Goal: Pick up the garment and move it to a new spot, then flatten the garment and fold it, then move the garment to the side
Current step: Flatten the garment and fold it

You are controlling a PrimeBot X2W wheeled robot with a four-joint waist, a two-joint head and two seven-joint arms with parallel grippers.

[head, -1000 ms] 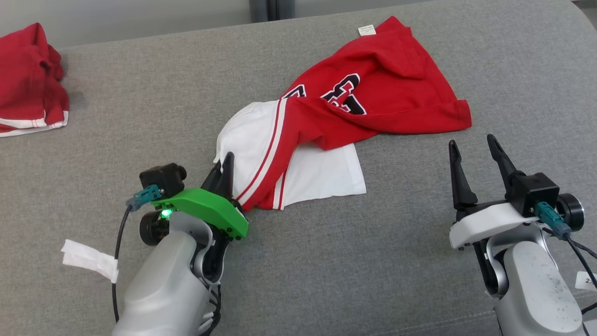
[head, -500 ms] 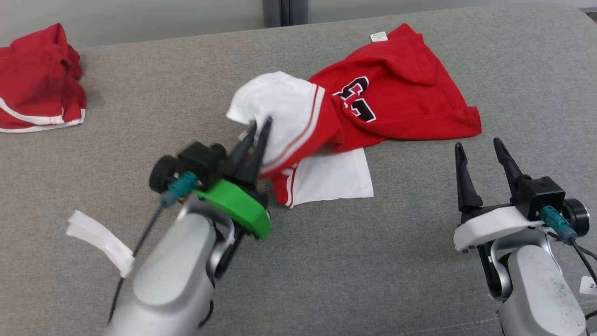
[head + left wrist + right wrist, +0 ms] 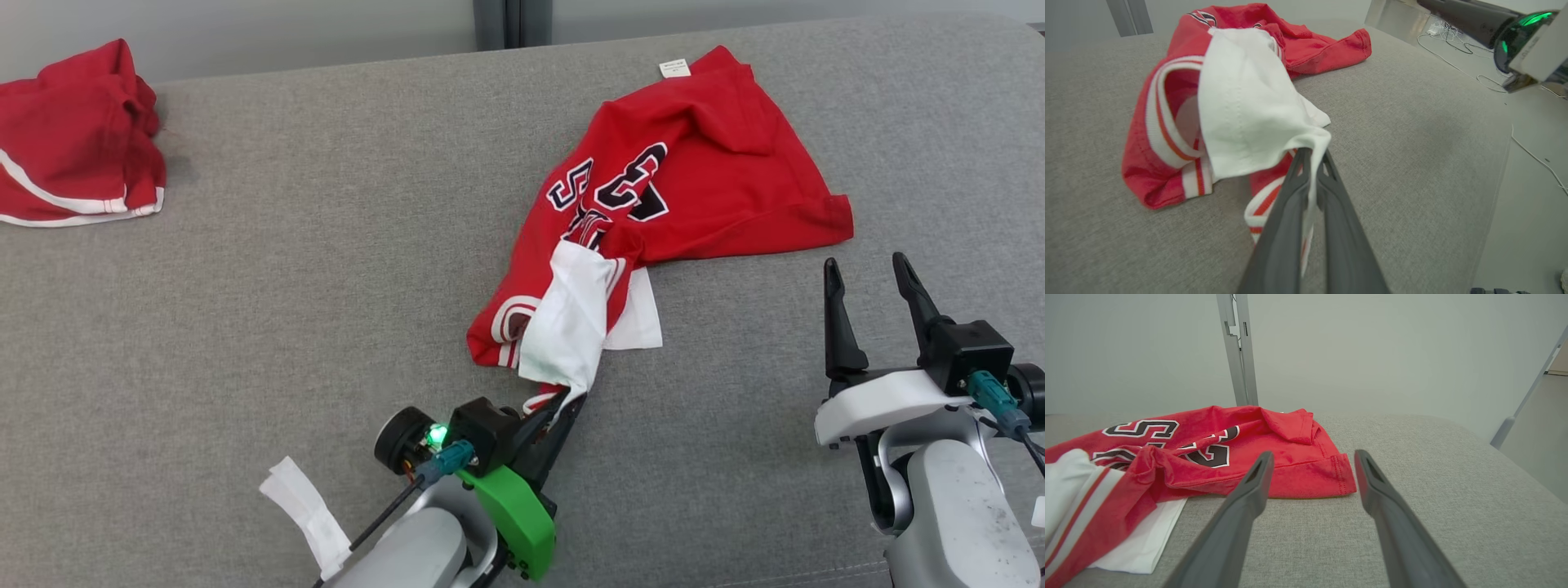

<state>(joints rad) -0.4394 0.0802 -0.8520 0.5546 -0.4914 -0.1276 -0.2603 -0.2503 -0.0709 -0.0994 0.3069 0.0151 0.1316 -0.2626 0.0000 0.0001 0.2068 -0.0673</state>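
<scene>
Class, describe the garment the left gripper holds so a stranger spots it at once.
On the grey cushion, look right of centre, beyond the left gripper. The garment it pinches is red with white panels and black lettering; the red bundle at far left shows only thin white stripes.

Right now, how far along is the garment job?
Done: the left gripper is shut on the garment's white edge. In hand: the pick-up, with most of the garment lying crumpled on the grey cushion. Left: moving, flattening, folding, setting aside. The right gripper is open, apart from the garment.
</scene>
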